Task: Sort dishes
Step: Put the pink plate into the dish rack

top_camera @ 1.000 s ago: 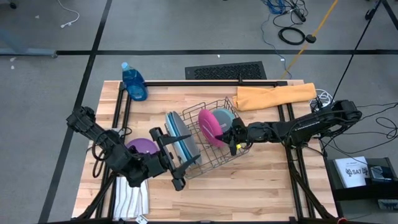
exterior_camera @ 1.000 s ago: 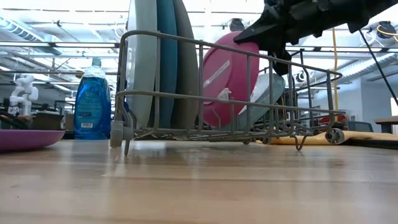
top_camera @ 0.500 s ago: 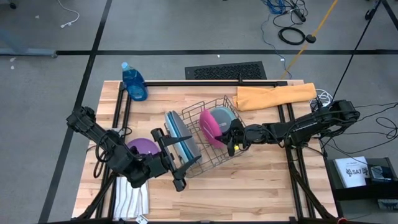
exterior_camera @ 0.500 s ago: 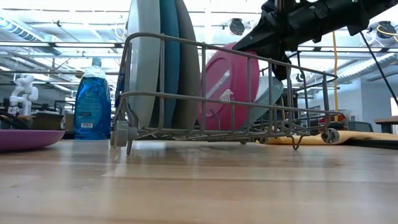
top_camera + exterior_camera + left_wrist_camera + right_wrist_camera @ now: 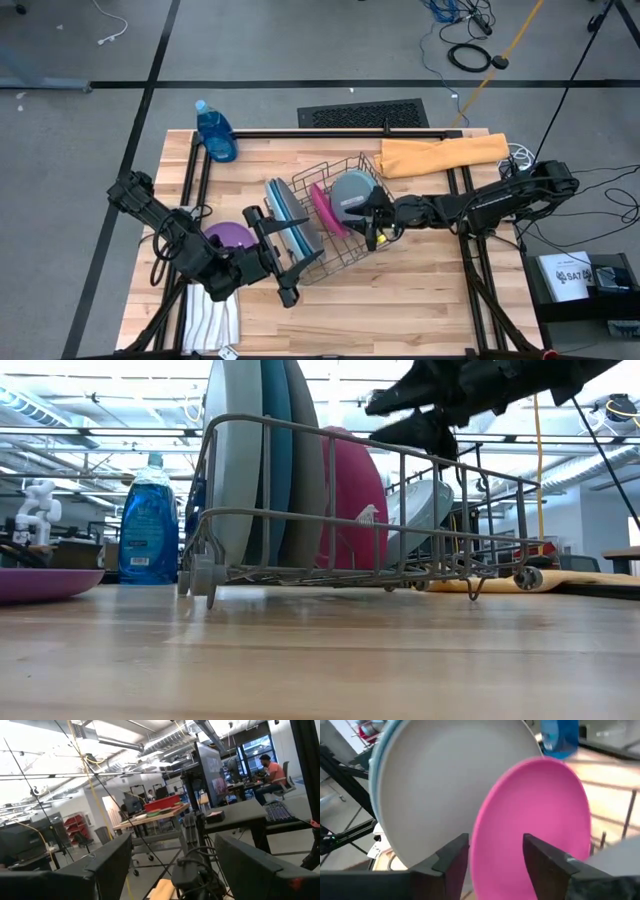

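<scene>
Centrally on the table sits the wire rack (image 5: 325,215), holding the three large plates (image 5: 290,222) upright at its nine o'clock end, the magenta plate (image 5: 322,208) leaning beside them and the pale teal plate (image 5: 352,192) tilted toward three o'clock. Just beyond that, the right gripper (image 5: 377,222) hovers, jaws parted and grasping nothing. At seven o'clock the left gripper (image 5: 283,262) waits with jaws spread, near the purple plate (image 5: 230,236). Around them lie a blue soap bottle (image 5: 215,132) at eleven o'clock, an orange cloth (image 5: 443,154) at two, a striped towel (image 5: 212,320) at seven.

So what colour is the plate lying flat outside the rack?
Purple; the plate shows best in the high view, by the left arm.
</scene>
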